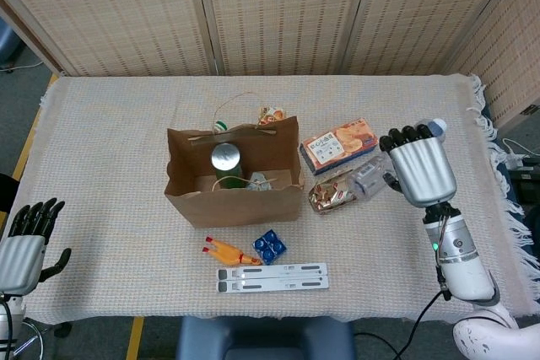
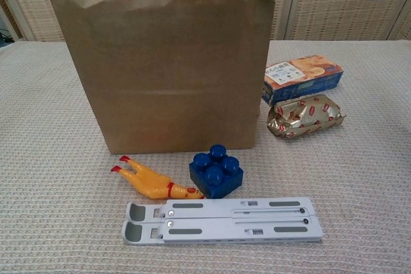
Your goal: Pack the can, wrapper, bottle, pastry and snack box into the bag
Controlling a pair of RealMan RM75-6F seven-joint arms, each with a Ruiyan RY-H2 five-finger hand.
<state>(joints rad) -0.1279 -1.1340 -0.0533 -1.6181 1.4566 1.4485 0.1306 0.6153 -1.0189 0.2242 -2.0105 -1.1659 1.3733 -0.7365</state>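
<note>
Grey stand (image 2: 221,220), blue block (image 2: 216,171), rubber chicken (image 2: 154,183) nearest. Pastry (image 2: 304,116) beside bag (image 2: 164,62); snack box (image 2: 302,77) behind. Can (image 1: 226,160) inside bag. Right hand (image 1: 419,169) grips bottle (image 1: 371,175), lifted above table. Left hand (image 1: 24,244) over table edge, fingers spread, holding nothing

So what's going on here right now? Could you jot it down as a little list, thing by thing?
bag: brown paper, upright, open at the top
can: already standing inside the bag
right hand: raised above the table, holds the clear bottle
left hand: above the table's near left corner, holds nothing
pastry: in shiny wrap, on the cloth right of the bag
snack box: lying behind the pastry
not for packing: rubber chicken, blue block, grey folding stand
</note>
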